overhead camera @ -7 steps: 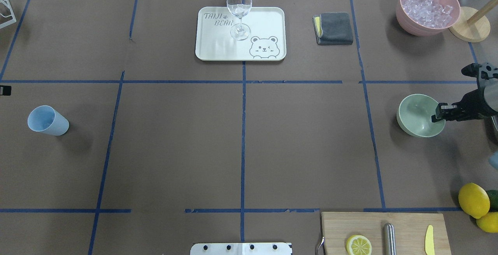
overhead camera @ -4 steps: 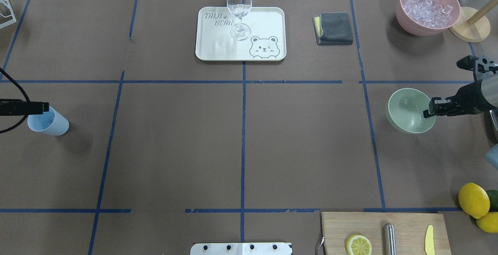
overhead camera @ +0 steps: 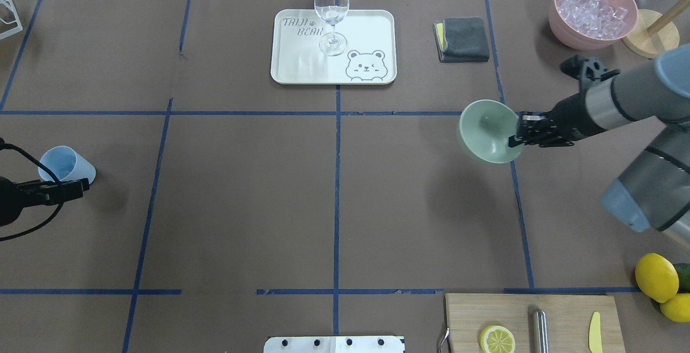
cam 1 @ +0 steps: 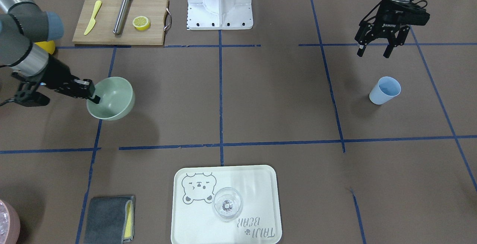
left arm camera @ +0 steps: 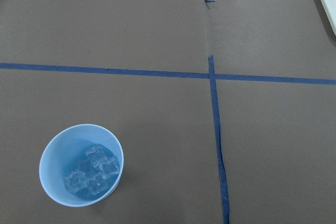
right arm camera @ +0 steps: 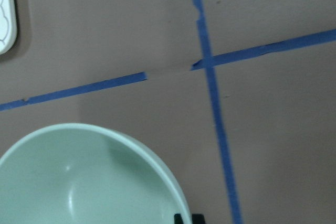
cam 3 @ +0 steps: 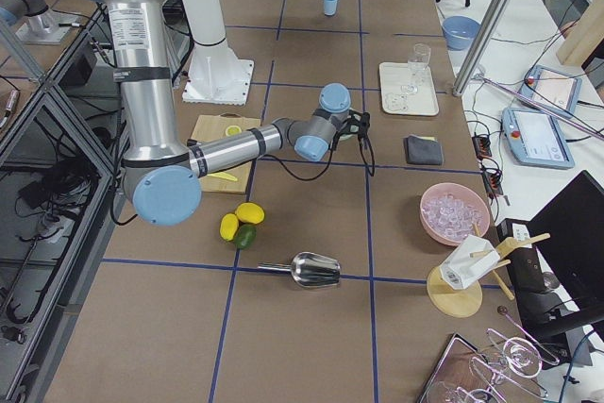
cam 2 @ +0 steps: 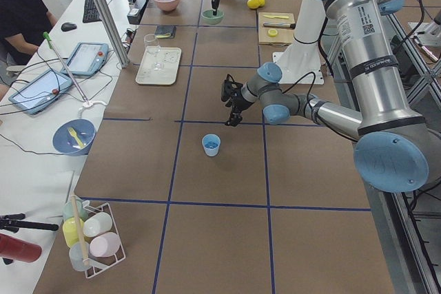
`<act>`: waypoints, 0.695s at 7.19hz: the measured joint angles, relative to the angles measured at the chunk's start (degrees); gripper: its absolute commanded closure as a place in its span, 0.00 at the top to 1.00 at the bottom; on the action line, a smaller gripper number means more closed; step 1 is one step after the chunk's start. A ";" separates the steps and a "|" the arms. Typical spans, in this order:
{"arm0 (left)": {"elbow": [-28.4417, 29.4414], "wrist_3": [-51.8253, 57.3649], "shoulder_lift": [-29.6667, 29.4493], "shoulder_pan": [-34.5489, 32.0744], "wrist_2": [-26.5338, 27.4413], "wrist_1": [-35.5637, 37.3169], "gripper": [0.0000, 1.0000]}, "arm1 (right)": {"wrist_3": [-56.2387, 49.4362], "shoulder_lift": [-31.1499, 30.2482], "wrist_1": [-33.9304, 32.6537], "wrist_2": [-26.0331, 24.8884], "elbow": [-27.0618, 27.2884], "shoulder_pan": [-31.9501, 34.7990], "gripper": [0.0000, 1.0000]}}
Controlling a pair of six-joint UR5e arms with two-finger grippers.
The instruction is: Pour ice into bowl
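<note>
1. Two arms are working. The right end effector (cam 1: 95, 97) pinches the rim of the pale sage-green round bowl (cam 1: 115, 100), one finger inside and one outside. The shadow under the bowl suggests it is held off the brown paper-covered desk (cam 1: 261, 98).
2. The left end effector (cam 1: 373, 53) has its fingers spread and grips nothing. It hangs fingers-down above the desk.
3. The small clear ice cubes (left arm camera: 94, 170) sit in the bottom of the light blue plastic cup (cam 1: 379, 97). The cup stands just beyond the left end effector, on the side away from the robot base, and does not touch it.
4. Step in hand, as I read it: bringing the bowl toward the middle of the desk while the left arm lines up on the cup. No ice is in the bowl yet.
5. Next move calls for:
   - dropping the left end effector around the cup wall and closing gently, since the thin wall may flex;
   - setting or steadying the bowl within pour reach; it is now well apart from the left end effector.
6. Orientation:
   - cup: long axis vertical, mouth up;
   - bowl: round, so no long axis; mouth roughly up, extending from the right fingertips toward the left arm's side. I cannot tell any slight tilt for sure.
</note>
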 measured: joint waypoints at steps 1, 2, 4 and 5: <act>0.30 -0.74 1.48 2.62 3.92 -1.35 0.99 | 3.54 5.88 -5.01 -3.48 0.03 -4.15 0.00; 1.14 -1.00 2.57 4.68 7.40 -2.80 0.99 | 5.74 13.06 -13.17 -7.58 -0.08 -8.42 0.00; 6.73 -1.11 3.53 7.33 12.71 -9.99 0.99 | 11.67 26.74 -25.49 -14.95 -2.38 -16.49 0.00; 9.29 -1.12 3.66 7.90 14.06 -13.15 0.98 | 14.34 33.40 -27.02 -17.67 -7.35 -19.15 0.00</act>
